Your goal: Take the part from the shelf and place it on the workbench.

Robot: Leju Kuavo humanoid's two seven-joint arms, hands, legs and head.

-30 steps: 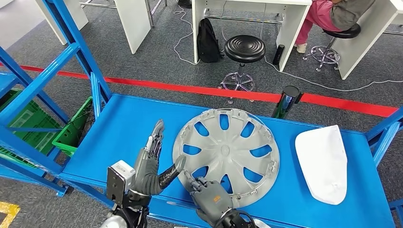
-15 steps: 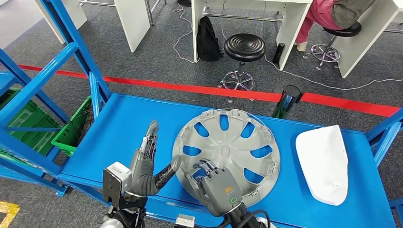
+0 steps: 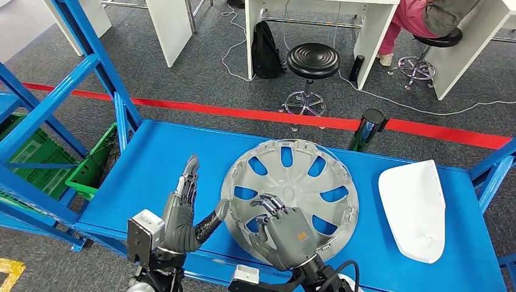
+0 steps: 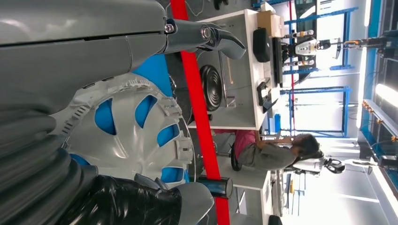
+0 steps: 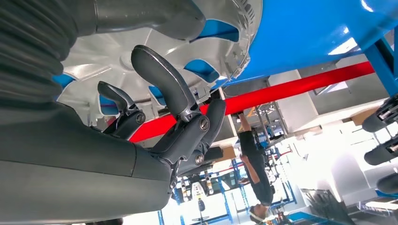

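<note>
I hold my left robot hand (image 3: 185,210) open beside the grey hubcap (image 3: 291,198) lying flat on the blue shelf (image 3: 158,158), my right robot hand (image 3: 281,228) partly curled above it, grasp still needed.

Wheel cover (image 3: 289,198): near rim hidden behind the right hand (image 3: 285,234), contact beneath its fingers (image 3: 268,205) not discernible | person (image 3: 433,17): cut off by the head view's top edge | white part (image 3: 414,208): type not identifiable | green crate (image 3: 36,159): partly screened by blue shelf frame (image 3: 67,91)
</note>
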